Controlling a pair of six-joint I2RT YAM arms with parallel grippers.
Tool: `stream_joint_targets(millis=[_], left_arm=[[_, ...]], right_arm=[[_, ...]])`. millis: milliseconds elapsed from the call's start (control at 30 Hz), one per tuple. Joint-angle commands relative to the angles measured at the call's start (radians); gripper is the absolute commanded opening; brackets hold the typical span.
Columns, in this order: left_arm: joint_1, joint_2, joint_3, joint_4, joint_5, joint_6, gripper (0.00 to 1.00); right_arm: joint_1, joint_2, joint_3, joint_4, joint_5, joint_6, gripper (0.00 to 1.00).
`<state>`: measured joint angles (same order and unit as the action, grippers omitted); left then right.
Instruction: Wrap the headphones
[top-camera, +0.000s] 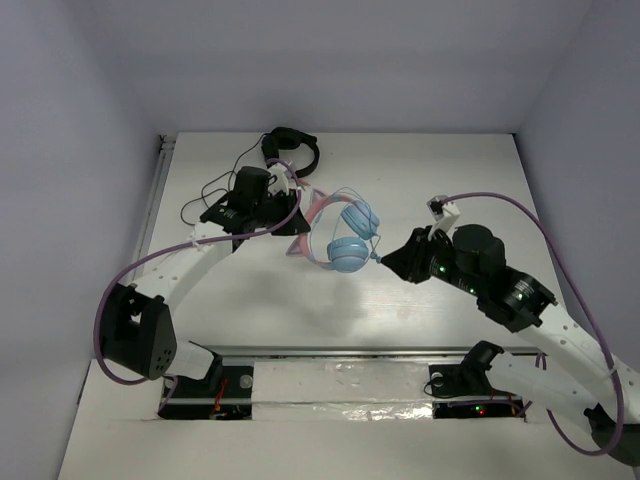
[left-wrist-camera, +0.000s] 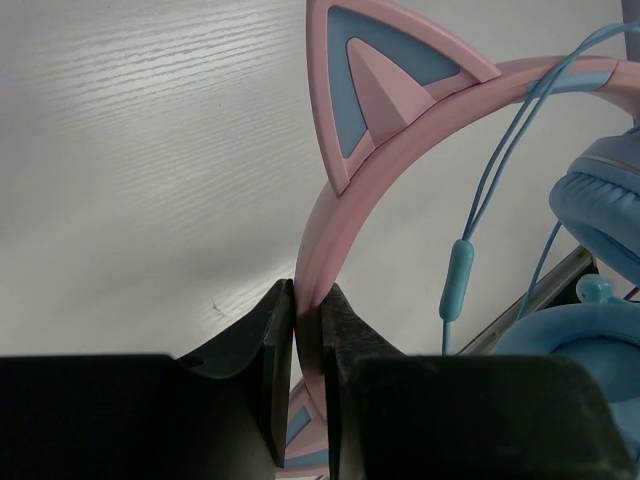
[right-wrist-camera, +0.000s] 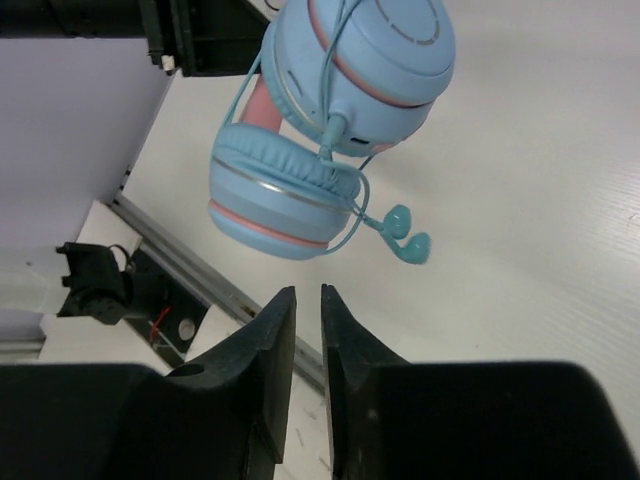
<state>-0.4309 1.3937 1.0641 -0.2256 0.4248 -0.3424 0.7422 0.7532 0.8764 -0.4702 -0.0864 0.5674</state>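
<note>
The headphones (top-camera: 345, 235) hang above the table's middle: light blue earcups (right-wrist-camera: 290, 190), a pink cat-eared headband (left-wrist-camera: 400, 150) and a thin pale blue cable (left-wrist-camera: 460, 280). My left gripper (left-wrist-camera: 308, 300) is shut on the headband and holds it up edge-on; from above it (top-camera: 288, 212) sits left of the earcups. The cable is looped around the earcups, and its teal end (right-wrist-camera: 405, 240) dangles beside the lower cup. My right gripper (right-wrist-camera: 308, 290) is just below and right of the earcups (top-camera: 383, 258). Its jaws stand a narrow gap apart with nothing between them.
Black headphones (top-camera: 290, 145) with a black cable (top-camera: 205, 200) lie at the back of the table, behind the left arm. A metal rail (right-wrist-camera: 190, 270) runs along the near table edge, with the arm bases below it.
</note>
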Motion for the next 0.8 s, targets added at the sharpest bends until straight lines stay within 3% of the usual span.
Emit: stream_joint_targets(millis=[0, 100, 167, 767], left_arm=[[-0.002, -0.061, 0.062, 0.025, 0.029, -0.009, 0.0], [-0.002, -0.074, 0.062, 0.009, 0.029, -0.004, 0.0], [-0.002, -0.079, 0.063, 0.002, 0.035, 0.0, 0.0], [-0.002, -0.116, 0.126, -0.086, 0.086, 0.023, 0.0]], right_arm=[[0.009, 0.024, -0.017, 0.097, 0.068, -0.06, 0.23], [0.009, 0.008, -0.022, 0.13, 0.05, -0.072, 0.38], [0.009, 0.015, -0.033, 0.145, 0.024, -0.084, 0.41], [0.009, -0.005, -0.139, 0.294, -0.036, -0.069, 0.43]])
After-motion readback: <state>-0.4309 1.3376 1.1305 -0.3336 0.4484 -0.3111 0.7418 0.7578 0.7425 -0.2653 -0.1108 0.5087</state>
